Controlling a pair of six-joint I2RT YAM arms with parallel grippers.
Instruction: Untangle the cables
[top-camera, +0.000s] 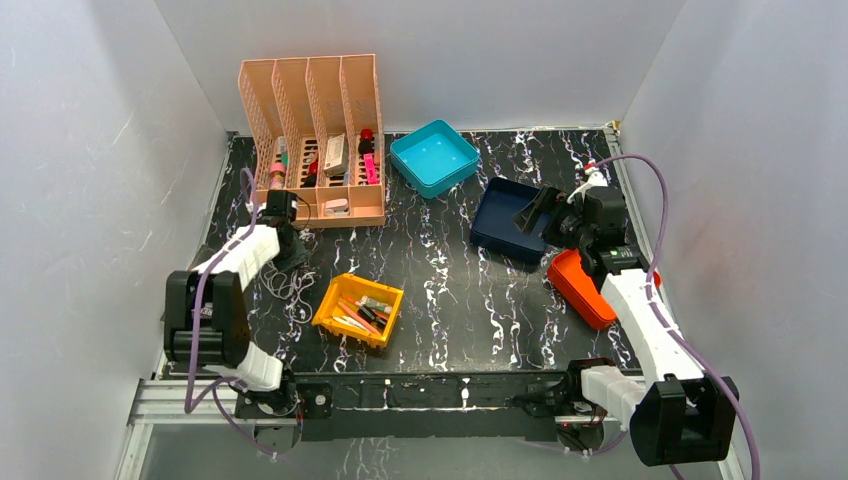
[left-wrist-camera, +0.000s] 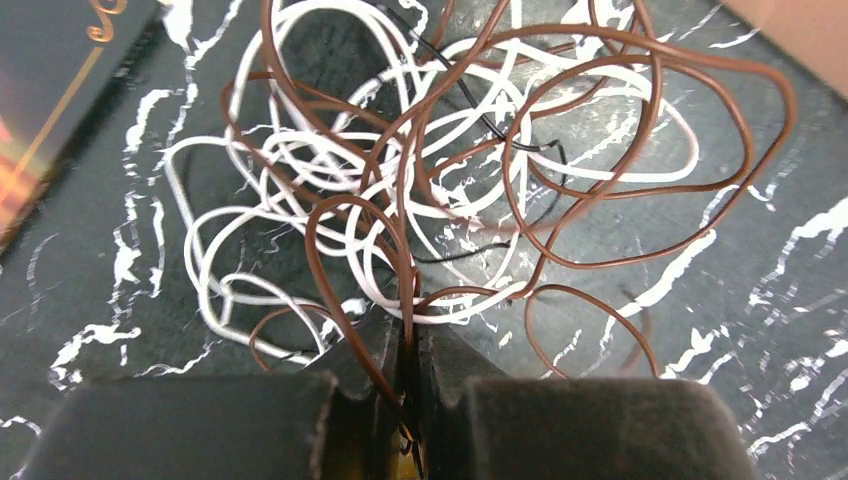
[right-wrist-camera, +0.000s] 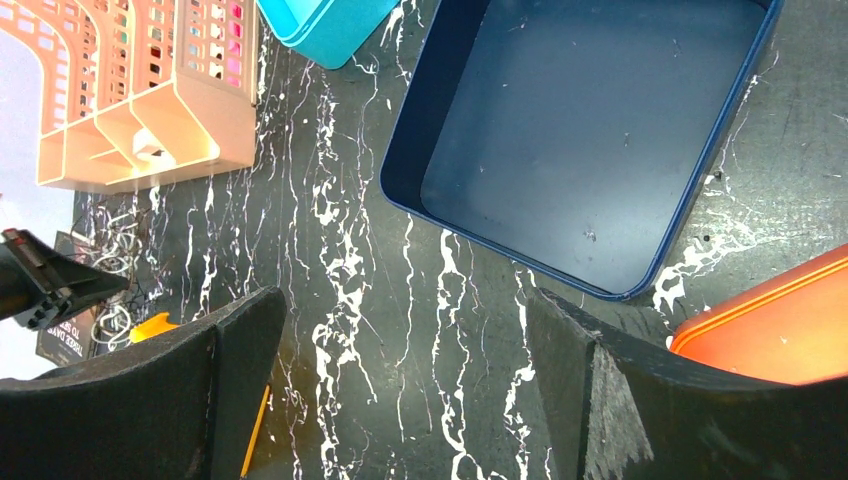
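The cables (left-wrist-camera: 420, 190) lie in a loose tangle of brown, white and a few thin black loops on the black marbled table, at the left (top-camera: 285, 285) in the top view. My left gripper (left-wrist-camera: 410, 335) is down at the near edge of the tangle, shut on a brown cable strand that runs up between its fingers. It stands just in front of the peach organizer (top-camera: 290, 262). My right gripper (right-wrist-camera: 405, 310) is open over the navy tray, with nothing between its fingers (top-camera: 535, 215).
A peach file organizer (top-camera: 315, 140) stands at the back left and a teal tray (top-camera: 433, 157) beside it. The empty navy tray (right-wrist-camera: 590, 130) and an orange bin (top-camera: 583, 285) sit at the right. A yellow bin (top-camera: 358, 310) of pens sits near the tangle, and a dark booklet (left-wrist-camera: 50, 100) lies at its left.
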